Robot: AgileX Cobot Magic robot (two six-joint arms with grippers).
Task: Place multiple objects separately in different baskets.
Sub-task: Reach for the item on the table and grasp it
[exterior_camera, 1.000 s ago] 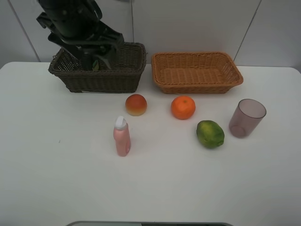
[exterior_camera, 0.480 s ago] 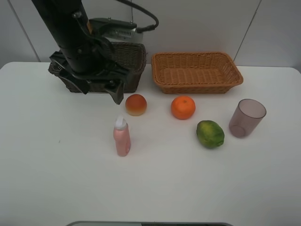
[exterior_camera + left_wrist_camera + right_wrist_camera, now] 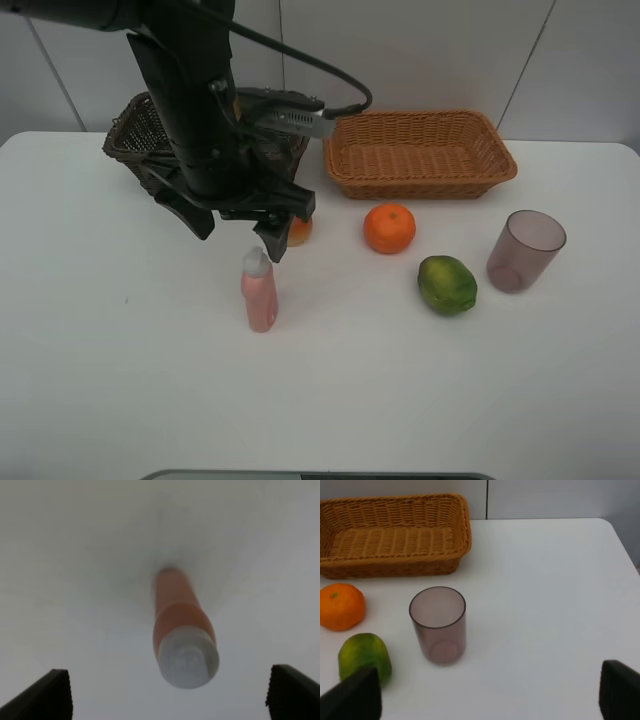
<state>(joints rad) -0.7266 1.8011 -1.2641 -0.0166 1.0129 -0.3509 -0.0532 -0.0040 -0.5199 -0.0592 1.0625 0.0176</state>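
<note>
White table (image 3: 450, 400) meets a pale wall, and two baskets sit along its far edge. A dark basket (image 3: 133, 130) stands on the left, mostly hidden behind the left arm; what it holds cannot be seen. A tan basket (image 3: 420, 186) sits just beside it on the right, with nothing showing inside.

Left gripper (image 3: 236, 233) hangs over the pink bottle (image 3: 259, 292) with its jaws spread wide, gripping nothing. The left wrist view looks straight down on the bottle's white cap (image 3: 189, 661), which lies between the two dark fingertips and clear of both. The bottle stands upright near the middle of the table.

Peach (image 3: 299, 231) lies just behind the bottle, half covered by one finger of that gripper. The orange (image 3: 389, 228) rests to its right, in front of the tan basket. The lime (image 3: 447, 285) lies nearer the front, close to the orange, and the purple cup (image 3: 526, 250) stands upright just right of the lime.

Right gripper (image 3: 485, 695) shows only in its wrist view, jaws released and wide apart, hovering apart from the cup and lime.
</note>
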